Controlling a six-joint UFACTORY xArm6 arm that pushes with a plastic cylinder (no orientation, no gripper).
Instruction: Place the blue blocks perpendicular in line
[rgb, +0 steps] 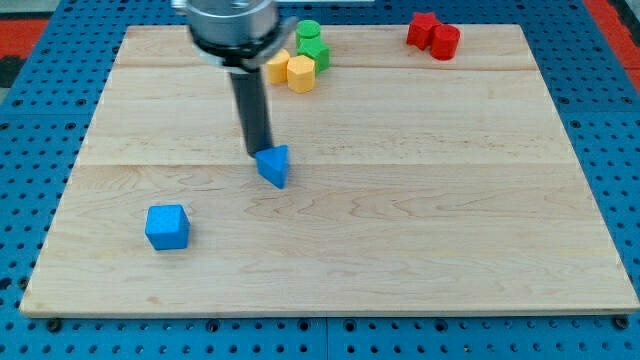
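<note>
A blue triangular block (274, 165) lies near the middle of the wooden board (420, 200), a little left of centre. A blue cube (167, 226) sits at the lower left of the board, well apart from it. My tip (259, 153) is at the triangular block's upper left corner, touching or almost touching it. The dark rod rises from there to the arm's head at the view's top.
Two yellow blocks (291, 70) and two green blocks (312, 46) cluster at the top, just right of the rod. Two red blocks (433, 35) sit at the top right. A blue pegboard (30, 120) surrounds the board.
</note>
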